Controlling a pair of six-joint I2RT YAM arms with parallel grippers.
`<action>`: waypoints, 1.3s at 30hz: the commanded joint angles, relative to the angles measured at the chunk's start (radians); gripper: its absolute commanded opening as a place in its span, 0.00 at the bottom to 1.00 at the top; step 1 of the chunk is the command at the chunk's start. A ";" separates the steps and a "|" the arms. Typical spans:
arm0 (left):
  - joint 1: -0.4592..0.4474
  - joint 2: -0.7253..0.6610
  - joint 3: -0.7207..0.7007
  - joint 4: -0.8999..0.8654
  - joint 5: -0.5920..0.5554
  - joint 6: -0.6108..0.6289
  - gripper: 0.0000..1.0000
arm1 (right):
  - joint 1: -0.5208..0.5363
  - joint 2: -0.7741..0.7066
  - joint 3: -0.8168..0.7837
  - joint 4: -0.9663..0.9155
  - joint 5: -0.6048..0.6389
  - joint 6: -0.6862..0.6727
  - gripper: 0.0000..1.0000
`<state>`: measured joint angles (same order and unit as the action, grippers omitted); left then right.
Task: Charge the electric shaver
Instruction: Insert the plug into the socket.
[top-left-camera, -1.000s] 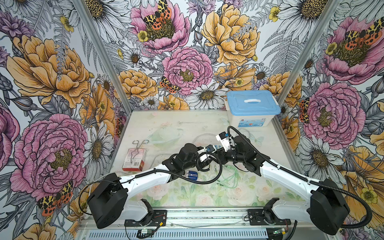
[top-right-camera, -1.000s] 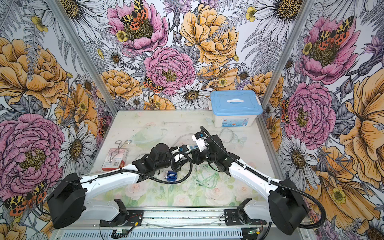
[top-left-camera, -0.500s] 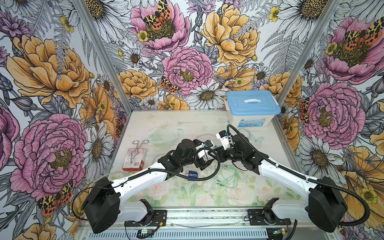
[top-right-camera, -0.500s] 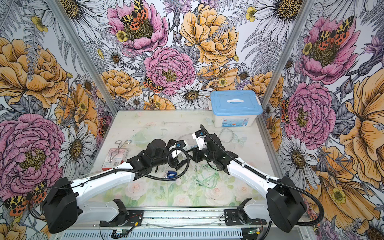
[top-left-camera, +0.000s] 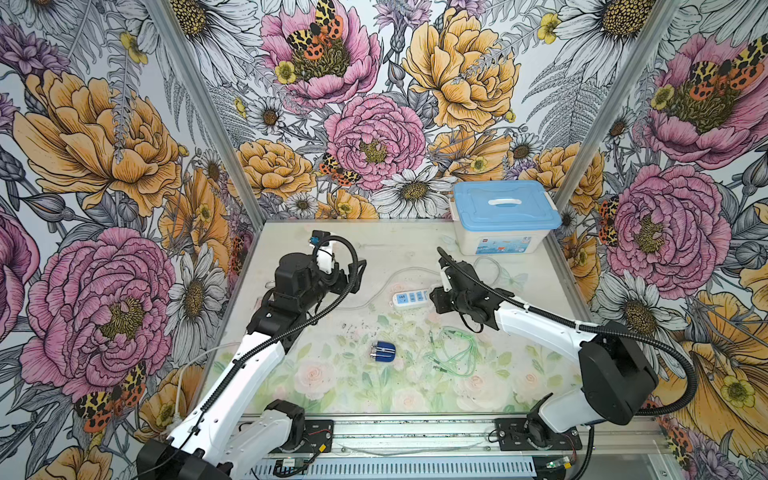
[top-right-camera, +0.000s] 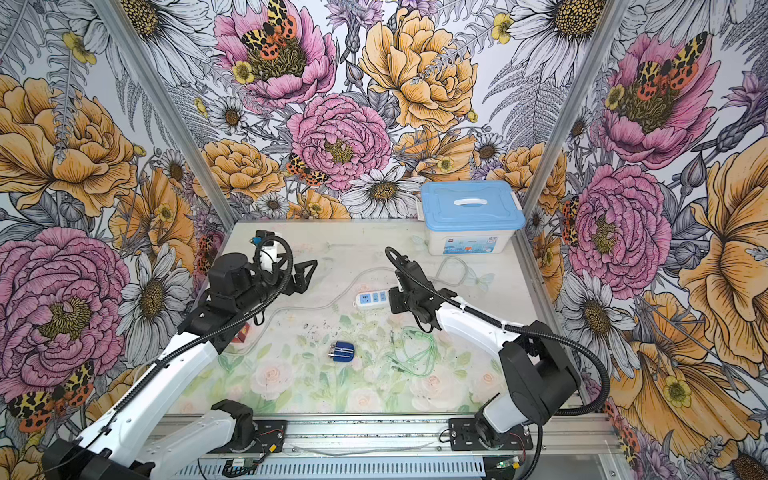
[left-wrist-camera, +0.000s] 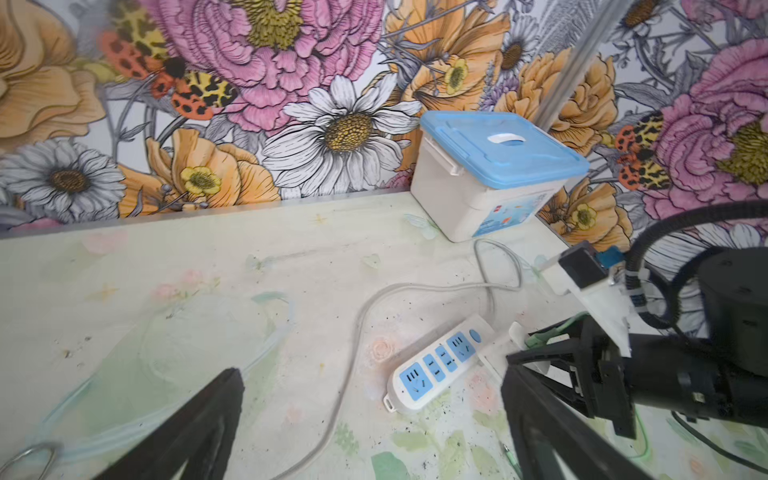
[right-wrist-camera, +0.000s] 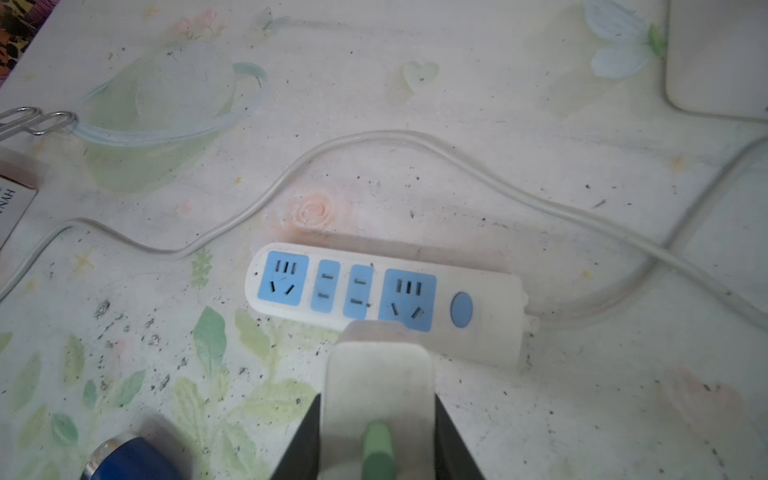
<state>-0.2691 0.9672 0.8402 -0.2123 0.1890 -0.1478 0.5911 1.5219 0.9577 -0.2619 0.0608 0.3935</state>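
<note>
Bright, even light, faint shadows; charger blurred close to the right wrist camera

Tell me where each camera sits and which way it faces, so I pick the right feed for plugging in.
Top views: above the table's front edge, looking down toward the back wall; left arm, right arm and electric shaver show.
Left wrist: on the left arm, facing the lidded box at the back; its open fingers frame the power strip.
Right wrist: on the right arm, looking down on the power strip; its fingers clamp the charger.
Shared: every view shows the power strip.
</note>
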 joint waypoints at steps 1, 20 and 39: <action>0.016 -0.024 -0.031 0.030 -0.032 -0.076 0.99 | -0.007 0.026 0.065 0.007 0.085 -0.023 0.00; 0.036 0.004 0.035 -0.085 -0.240 -0.084 0.98 | -0.011 0.155 0.145 0.007 0.100 -0.022 0.00; 0.039 -0.013 0.038 -0.090 -0.230 -0.088 0.98 | 0.007 0.205 0.152 0.000 0.095 0.019 0.00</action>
<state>-0.2398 0.9749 0.8455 -0.2924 -0.0345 -0.2226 0.5896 1.6989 1.0824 -0.2760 0.1432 0.3954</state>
